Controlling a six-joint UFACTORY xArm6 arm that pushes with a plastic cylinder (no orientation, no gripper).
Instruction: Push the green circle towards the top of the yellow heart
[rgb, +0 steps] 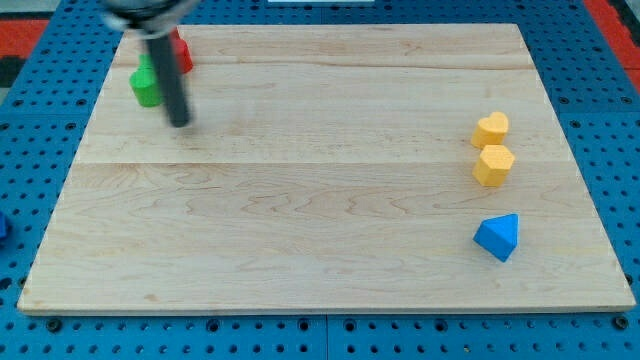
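Note:
The green circle (145, 86) lies near the board's top left corner, partly hidden by my rod. The yellow heart (491, 128) lies far off at the view's right, with a yellow hexagon (493, 165) just below it. My tip (180, 122) moves fast just over the board just right of and slightly below the green circle. I cannot tell whether it touches the block.
A red block (180, 52) sits just above and right of the green circle, its shape hidden behind the rod. A blue triangle (498, 237) lies at the lower right. The wooden board (320, 220) rests on a blue pegboard table.

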